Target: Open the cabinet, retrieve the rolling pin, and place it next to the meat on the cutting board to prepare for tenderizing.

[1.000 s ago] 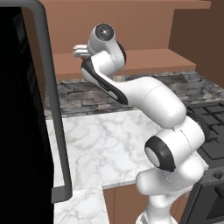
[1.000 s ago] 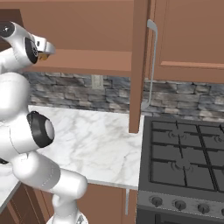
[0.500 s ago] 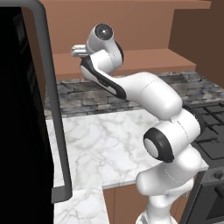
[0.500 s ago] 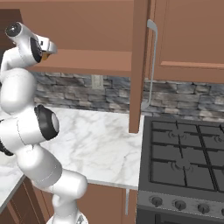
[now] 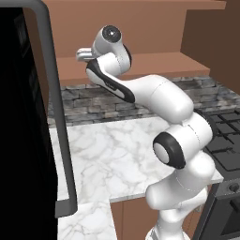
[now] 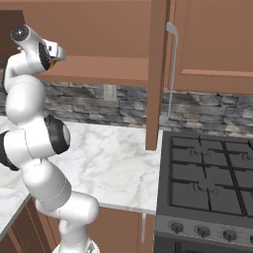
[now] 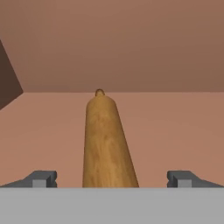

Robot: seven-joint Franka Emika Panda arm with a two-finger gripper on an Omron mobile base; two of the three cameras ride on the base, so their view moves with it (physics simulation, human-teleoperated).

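The rolling pin [image 7: 107, 144] lies on the floor of the open cabinet [image 7: 131, 48], lengthwise along the hand's line of sight, its small knob end pointing away toward the cabinet's back wall. It sits between the two fingertips [image 7: 41, 178] of the hand [image 7: 111, 180], a little nearer the left tip than the right, and neither tip touches it: bare shelf shows on both sides of the wood. The hand is released, its jaws spread wide with the pin in the gap and nothing gripped.

In the left base view the hand [image 5: 86, 54] reaches into the cabinet [image 5: 154, 33] at the level of its lower shelf, the arm bent up and back from the base. In the right base view the hand [image 6: 58, 52] points at the same opening, and the cabinet door [image 6: 157, 74] stands swung out edge-on, its slim silver bar handle [image 6: 171, 74] facing the stove side.

Below the hand lies the white marble table [image 5: 117, 150], backed by a grey stone wall strip [image 6: 99, 101]. A black gas stove [image 6: 212, 183] adjoins the table on the right. A large black appliance [image 5: 23, 140] with a grey frame stands close on the left in the left base view.
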